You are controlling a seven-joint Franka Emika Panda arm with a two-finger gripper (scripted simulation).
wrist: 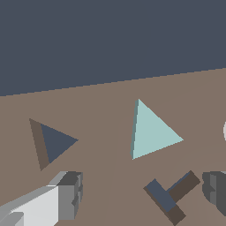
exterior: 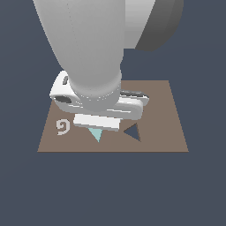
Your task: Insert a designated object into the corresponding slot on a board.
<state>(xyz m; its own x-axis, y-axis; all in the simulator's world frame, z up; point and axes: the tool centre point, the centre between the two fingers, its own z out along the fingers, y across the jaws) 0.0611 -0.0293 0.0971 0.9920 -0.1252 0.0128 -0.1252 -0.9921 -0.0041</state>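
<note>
The light teal triangle (wrist: 152, 131) lies flat on the brown board (wrist: 106, 114). In the exterior view the triangle (exterior: 95, 134) peeks out from under my gripper's white hand (exterior: 98, 120). The dark navy triangular slot (wrist: 55, 142) is empty and lies beside the triangle; in the exterior view the slot (exterior: 133, 131) is to the triangle's right. My gripper (wrist: 142, 194) is open and empty above the board. Its two grey fingertips (wrist: 69, 194) stand wide apart, and neither touches the triangle. The arm hides much of the board in the exterior view.
A dark T-shaped cutout (wrist: 170, 199) lies between my fingertips. A white spiral "9" (exterior: 63, 126) sits on the board (exterior: 167, 132) at the exterior view's left. The board's edge meets dark blue-grey ground (wrist: 110, 39).
</note>
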